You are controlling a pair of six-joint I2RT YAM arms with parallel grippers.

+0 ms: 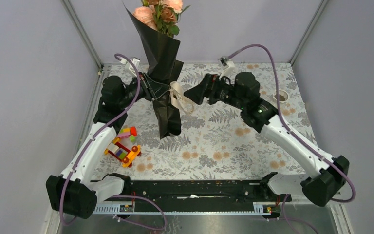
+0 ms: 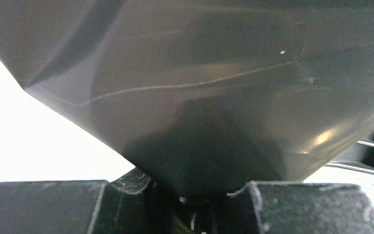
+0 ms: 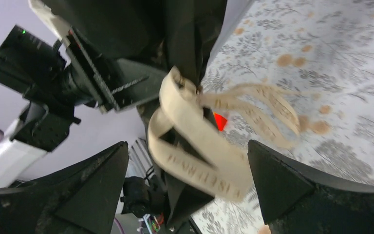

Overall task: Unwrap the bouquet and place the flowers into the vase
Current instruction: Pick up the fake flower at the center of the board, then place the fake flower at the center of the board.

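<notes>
Over on the left of the desk (image 1: pixel 224 141) a colourful toy-block car (image 1: pixel 122 148) lies out of the way, well apart from the work. Just past it, the left fingers (image 1: pixel 148 87) are clamped on the narrow waist of the bouquet (image 1: pixel 161 58), holding the black cone upright above the desk, with the flowers (image 1: pixel 158 12) at the top and the tail of the wrap pointing down. From the left wrist, glossy paper fills the view, pinched between the two pads.

At that waist the cream ribbon (image 3: pixel 195 146) hangs in a loop with loose tails, facing right. The right fingers (image 1: pixel 195 92) stand spread wide, close beside it and holding nothing; the loop sits between them in the wrist view.

The step, as I read it, is untying. To do it well I would close on one loose tail rather than the loop, then pull away to the right in line with the knot, while the left grip holds firm so the cone does not twist. A grab at the loop could tighten the knot.

Far right, the white vase (image 1: pixel 282 96) waits near the desk's edge, partly hidden behind the right arm.
</notes>
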